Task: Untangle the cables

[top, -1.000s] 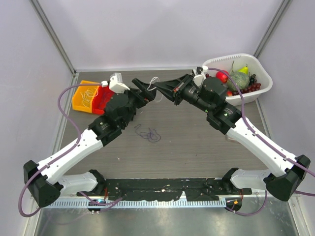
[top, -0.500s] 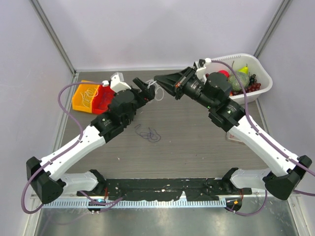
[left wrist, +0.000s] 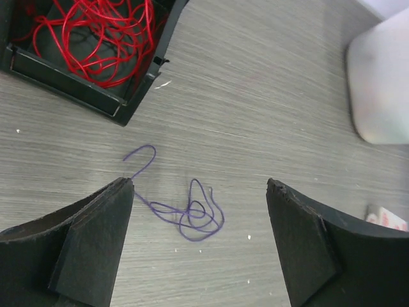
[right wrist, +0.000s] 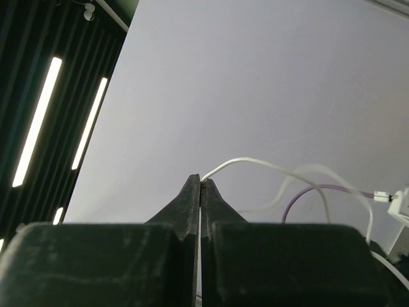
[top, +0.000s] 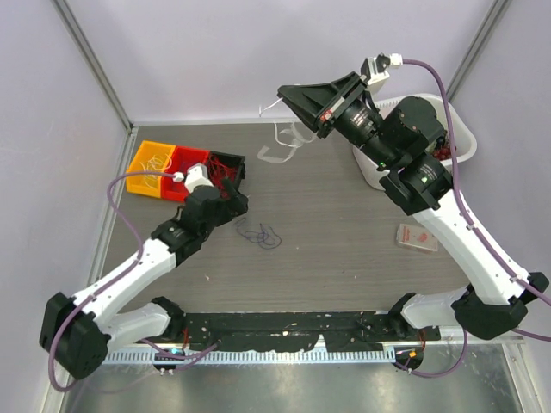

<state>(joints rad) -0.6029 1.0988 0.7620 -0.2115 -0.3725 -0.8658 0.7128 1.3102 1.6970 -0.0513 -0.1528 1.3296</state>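
My right gripper is clenched on a single white cable, raised high above the far edge of the table. In my right wrist view the jaws are pressed together with the white cable coming out at the tips. The rest of it hangs in loose loops, and I cannot tell whether its low end touches the table. It seems to hang free of the other strands.

My left gripper is released, jaws wide and holding nothing. It hovers near the far-left corner, just beside the black bin. That bin holds the red cables, heaped in loops. Below my open left fingers a purple cable lies on the bare table toward the middle, apart from the bin, curled into a few overlapping loops.

I judge that I am at the separating step: one strand is out and needs a place of its own. The next move calls for carrying the white cable to a free spot, lowering it so that it lands on neither the purple nor the red, then letting go. After that my left gripper could drop onto the purple cable, though a strand so thin and flat on the table will need a careful pinch.
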